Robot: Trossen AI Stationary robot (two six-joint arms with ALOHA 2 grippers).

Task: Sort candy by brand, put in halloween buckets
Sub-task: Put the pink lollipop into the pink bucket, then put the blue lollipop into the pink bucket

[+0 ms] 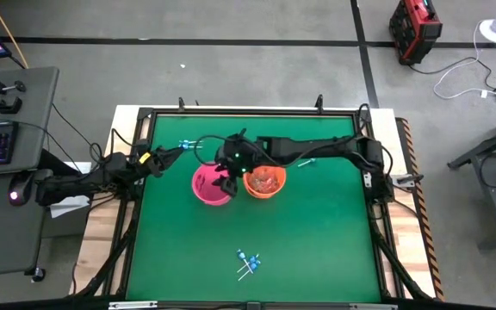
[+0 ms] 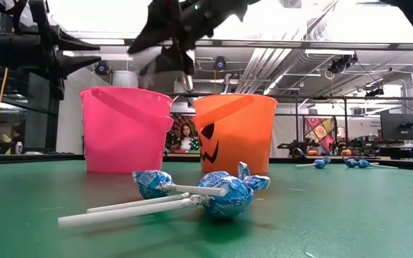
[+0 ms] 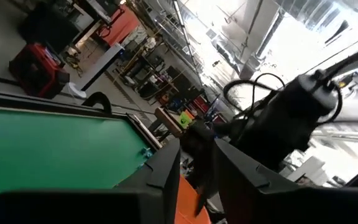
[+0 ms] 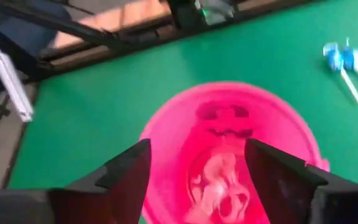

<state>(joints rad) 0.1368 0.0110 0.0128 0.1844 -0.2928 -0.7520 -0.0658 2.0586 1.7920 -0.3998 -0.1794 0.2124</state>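
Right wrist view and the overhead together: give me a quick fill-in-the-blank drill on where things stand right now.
1. The right gripper hangs with its fingers apart above the ____ bucket.
2. The bucket with a jack-o'-lantern face is ____.
3. The lollipops lying near the table's front edge have ____ wrapped heads.
4. The left gripper sits toward the table's ____ edge, beside the pink bucket.

Missing words: pink; orange; blue; left

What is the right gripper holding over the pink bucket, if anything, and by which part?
Nothing. The right gripper hangs over the pink bucket with its jaws open and candy lying in the bucket below.
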